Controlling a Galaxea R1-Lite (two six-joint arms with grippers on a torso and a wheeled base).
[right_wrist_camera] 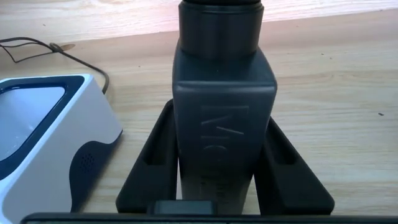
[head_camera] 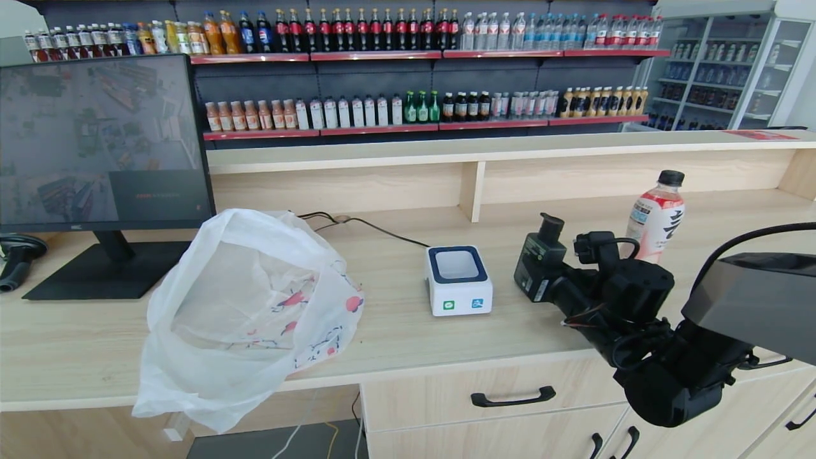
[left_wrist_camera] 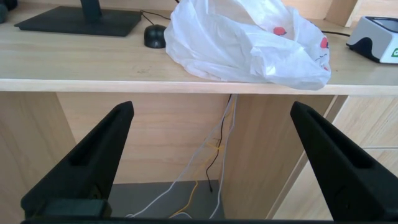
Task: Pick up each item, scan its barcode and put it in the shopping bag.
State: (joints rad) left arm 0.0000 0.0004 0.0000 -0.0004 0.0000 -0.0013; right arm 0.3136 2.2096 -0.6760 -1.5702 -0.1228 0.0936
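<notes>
My right gripper [head_camera: 543,280] is shut on a dark square bottle [head_camera: 537,262] with a black cap, which still stands on the counter to the right of the white barcode scanner [head_camera: 458,279]. In the right wrist view the dark bottle [right_wrist_camera: 224,81] stands between the fingers [right_wrist_camera: 149,162], with the scanner [right_wrist_camera: 43,130] beside it. The white plastic shopping bag [head_camera: 248,306] sits open at the counter's front edge, left of the scanner. My left gripper [left_wrist_camera: 211,112] is open in front of the counter edge, facing the bag [left_wrist_camera: 249,43].
A pink-labelled drink bottle [head_camera: 656,217] stands at the right rear of the counter [head_camera: 408,331]. A monitor [head_camera: 95,146] and a handheld scanner [head_camera: 16,255] occupy the left. A mouse [left_wrist_camera: 154,36] lies by the bag. Cables hang under the counter; drawers [head_camera: 510,398] sit below.
</notes>
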